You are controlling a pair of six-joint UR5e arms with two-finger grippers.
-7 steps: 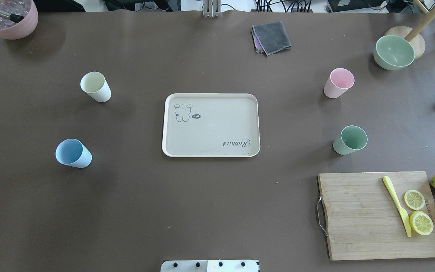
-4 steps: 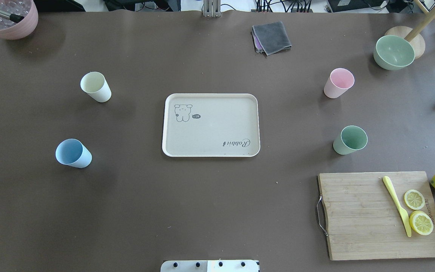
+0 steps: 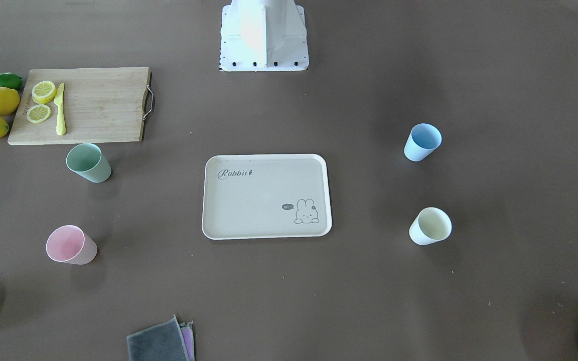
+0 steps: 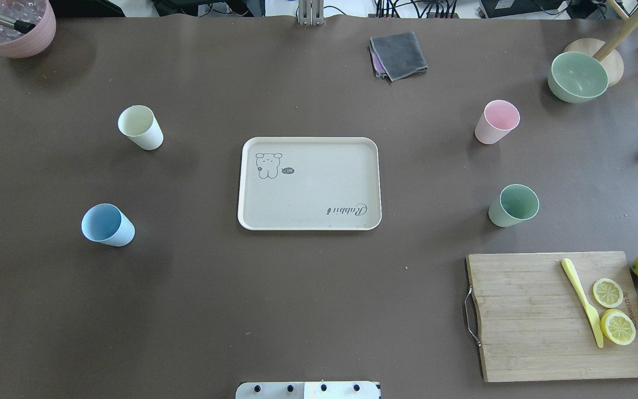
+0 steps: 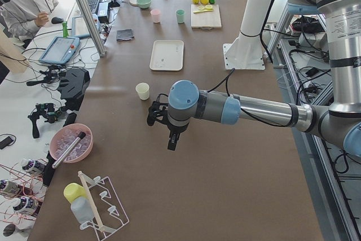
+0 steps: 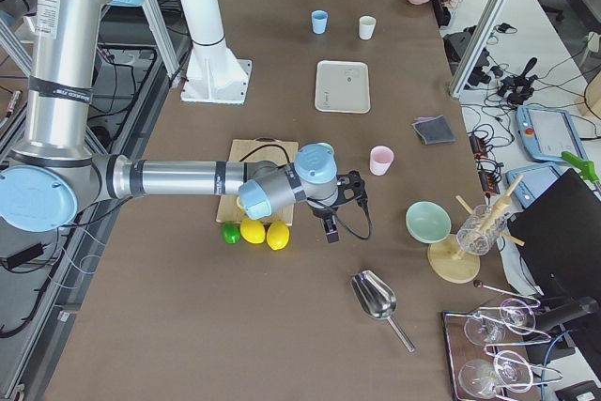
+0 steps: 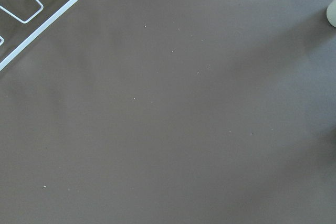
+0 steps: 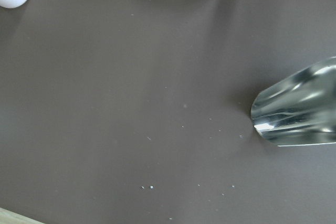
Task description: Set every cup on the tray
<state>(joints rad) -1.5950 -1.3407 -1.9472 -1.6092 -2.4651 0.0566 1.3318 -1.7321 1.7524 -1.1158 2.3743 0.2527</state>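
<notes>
Hovering: L gripper (image 5: 171,143) near cream cup (image 5: 142,90), R gripper (image 6: 330,231) near pink cup (image 6: 380,160); openness can't tell.

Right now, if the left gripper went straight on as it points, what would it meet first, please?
Most likely the bare table: the left gripper points downward, and its wrist view shows only brown surface ahead, the wire rack just at one corner. How far is unclear.

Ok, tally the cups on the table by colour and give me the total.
pale green cup: 1
light blue cup: 1
pink cup: 1
cream-yellow cup: 1
Total: 4 cups, none on the tray.
</notes>
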